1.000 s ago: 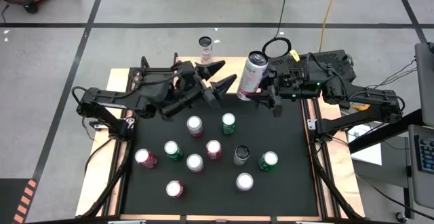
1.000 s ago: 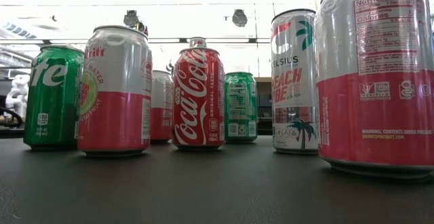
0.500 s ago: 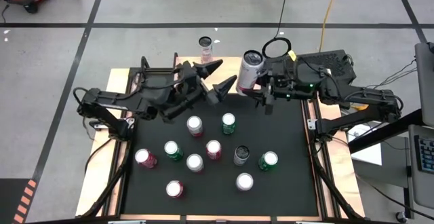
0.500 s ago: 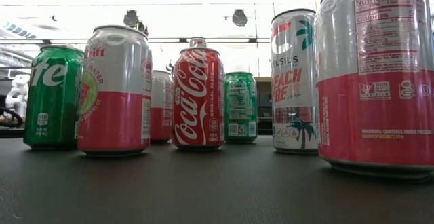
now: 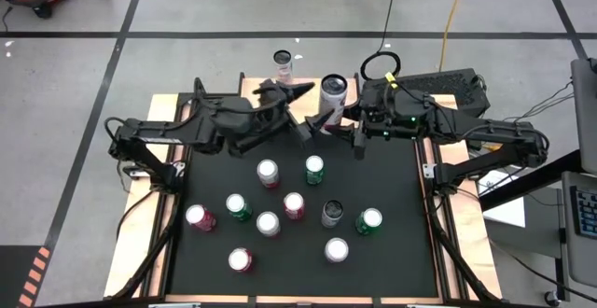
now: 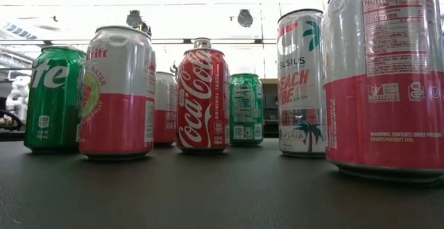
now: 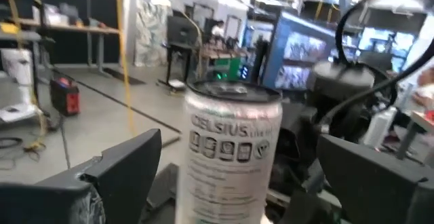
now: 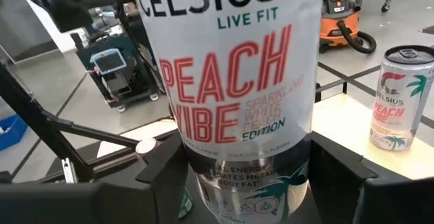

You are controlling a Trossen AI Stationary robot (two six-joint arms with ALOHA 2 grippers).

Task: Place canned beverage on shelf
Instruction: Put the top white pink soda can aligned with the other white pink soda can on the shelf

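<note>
The right hand is clamped on a tall Celsius can, carried upright at the far edge of the desk, next to the shelf, where one matching can already stands. The left hand sits just beside the carried can with its fingers spread wide and gripping nothing; the left wrist view shows the can framed between those two dark fingers. The main risk appears to be crowding: both hands meet in the same small space at the shelf edge, so a slight drift of either arm could knock the can askew in its grip, or nudge the can already on the shelf and tip it off the far side. The grip sits low on a tall, narrow can (the right wrist view shows the fingers around its lower part), so it could lean if set down unevenly on the board. Counting from above: ten cans stand on the black mat, namely three green, one dark-topped, and six with silver or pinkish tops; one can on the shelf; one in the right hand; twelve in all. There are two arms and one shelf.
</note>
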